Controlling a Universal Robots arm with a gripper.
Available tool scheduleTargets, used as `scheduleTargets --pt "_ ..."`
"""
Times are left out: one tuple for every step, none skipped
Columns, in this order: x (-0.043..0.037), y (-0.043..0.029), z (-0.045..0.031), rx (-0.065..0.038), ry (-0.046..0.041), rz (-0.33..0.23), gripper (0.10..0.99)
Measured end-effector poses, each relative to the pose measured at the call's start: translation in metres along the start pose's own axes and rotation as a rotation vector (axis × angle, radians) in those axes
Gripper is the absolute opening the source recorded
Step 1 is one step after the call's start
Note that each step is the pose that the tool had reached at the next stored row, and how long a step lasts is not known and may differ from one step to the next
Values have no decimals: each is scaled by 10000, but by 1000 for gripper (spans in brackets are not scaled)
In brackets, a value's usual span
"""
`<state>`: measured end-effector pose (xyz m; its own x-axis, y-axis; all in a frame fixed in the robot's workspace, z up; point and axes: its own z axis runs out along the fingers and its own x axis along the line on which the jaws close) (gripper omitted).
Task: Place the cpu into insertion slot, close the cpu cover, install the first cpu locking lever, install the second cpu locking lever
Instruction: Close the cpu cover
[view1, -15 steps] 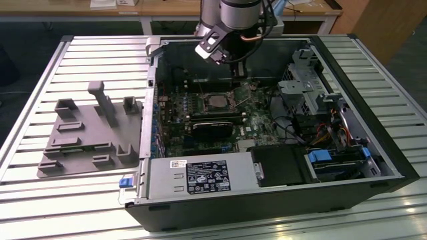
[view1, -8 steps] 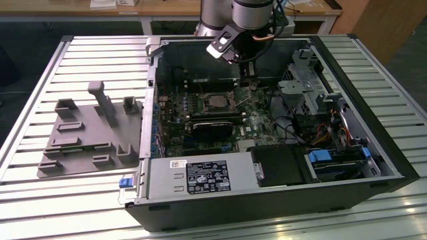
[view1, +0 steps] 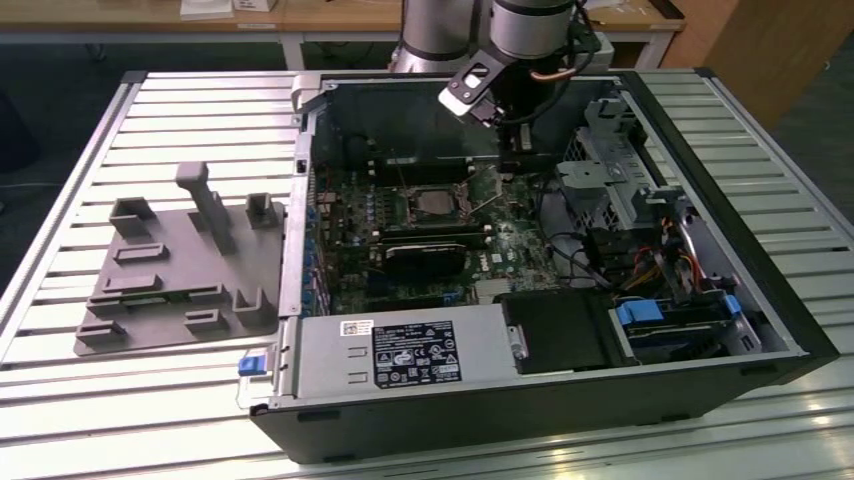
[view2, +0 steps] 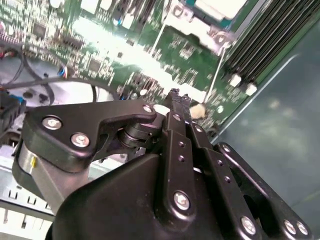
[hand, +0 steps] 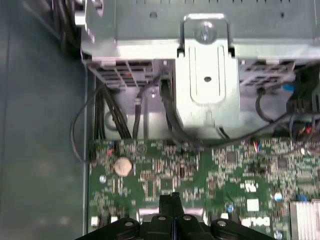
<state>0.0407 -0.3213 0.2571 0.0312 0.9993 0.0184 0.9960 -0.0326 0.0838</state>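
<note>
The cpu (view1: 430, 203) lies flat in the insertion slot (view1: 430, 188) on the green board inside the open computer case, showing its pale silver top. The silvery cpu cover (view1: 455, 204) frames it and looks folded down. A thin metal lever (view1: 497, 203) slants up just to the exterior view's right of the socket. My gripper (view1: 511, 152) hangs above the board, behind and to the right of the socket, its black fingers (view2: 175, 100) shut together with nothing seen between them. The cpu (view2: 220, 6) shows at the picture's edge in the second wrist view, beyond the fingertips. My gripper (hand: 172, 196) points at the board.
The case wall (view1: 400, 110) stands close behind the arm. A drive cage (view1: 627, 170) and cables (view1: 587, 250) crowd the right side. A black heatsink block (view1: 424, 262) and power supply (view1: 394, 355) sit nearer. A grey fixture plate (view1: 174, 285) lies on the slatted table.
</note>
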Motion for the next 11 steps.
scheduleTargets --pt "1 31 3 2 1 1 102" --pt "2 62 6 4 0 1 102" --pt "3 86 9 6 1 0 102" --pt "4 100 11 8 1 5 102" --pt "4 109 13 7 -1 28 102" --pt "4 116 16 7 -4 47 102" --pt "4 121 21 6 -5 66 102" --pt "4 126 29 6 -7 84 102" --pt "4 130 37 6 -8 100 102" --pt "4 133 47 6 -10 114 102" --pt "4 136 59 8 -11 128 102"
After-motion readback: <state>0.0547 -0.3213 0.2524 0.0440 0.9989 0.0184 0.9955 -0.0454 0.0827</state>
